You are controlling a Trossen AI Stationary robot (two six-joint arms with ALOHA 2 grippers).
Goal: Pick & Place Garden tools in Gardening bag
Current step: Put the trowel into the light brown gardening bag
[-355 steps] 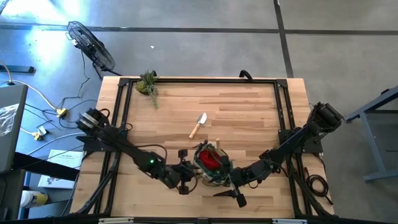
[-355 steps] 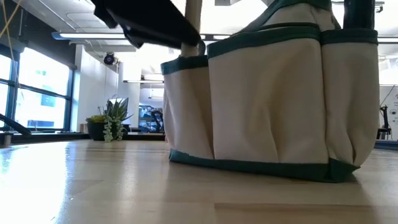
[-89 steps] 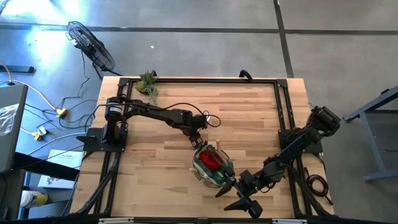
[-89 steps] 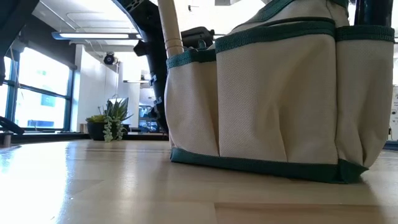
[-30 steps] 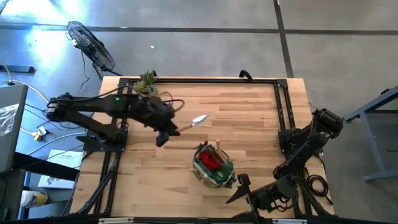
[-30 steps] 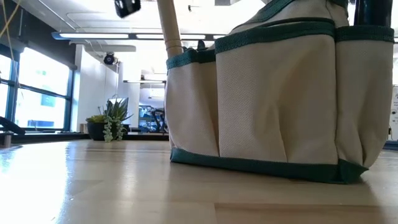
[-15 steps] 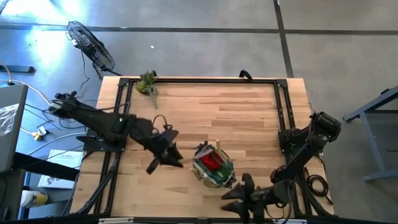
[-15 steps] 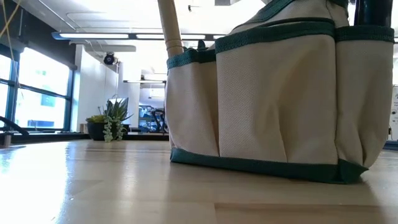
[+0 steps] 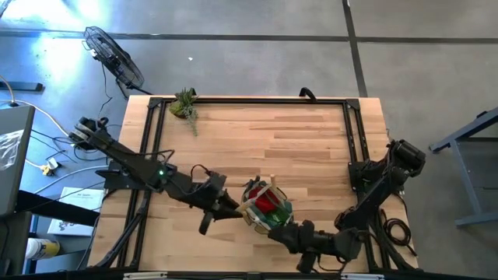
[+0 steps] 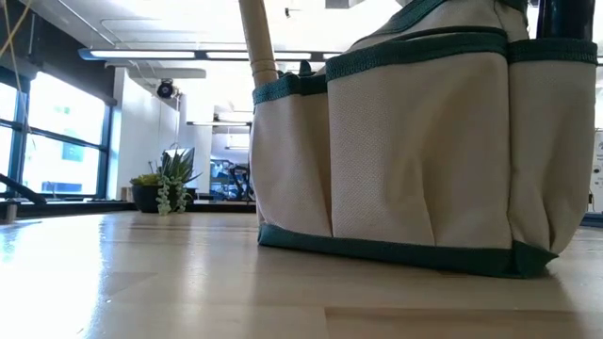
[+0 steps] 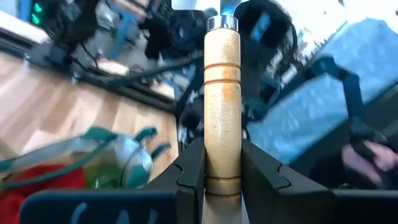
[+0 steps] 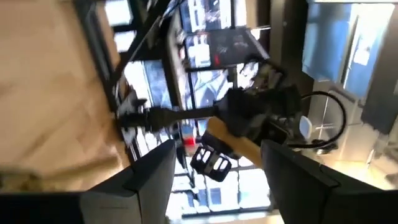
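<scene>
Trowel (image 11: 222, 106), stiff, probably light and smooth-handled, sits clamped by its wooden handle in the left gripper (image 9: 220, 204), just left of the bag (image 9: 266, 205) near the surface's front edge. Right gripper (image 9: 282, 231) hovers beside the bag, fingers spread wide, empty.

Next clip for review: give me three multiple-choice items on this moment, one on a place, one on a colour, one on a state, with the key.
1. Where is the gardening bag on the table?
A. far left corner
B. near the front edge, about centre
C. far right corner

2. What colour shows inside the bag's open top?
A. red
B. blue
C. white

3. What is the left gripper doing?
A. hanging open with nothing in it
B. gripping the potted plant
C. jaws shut on a wooden tool handle

Key: B, the high view shows the bag between both arms near the front edge; A, red fabric fills its top; C, the left wrist view shows the handle clamped.
</scene>
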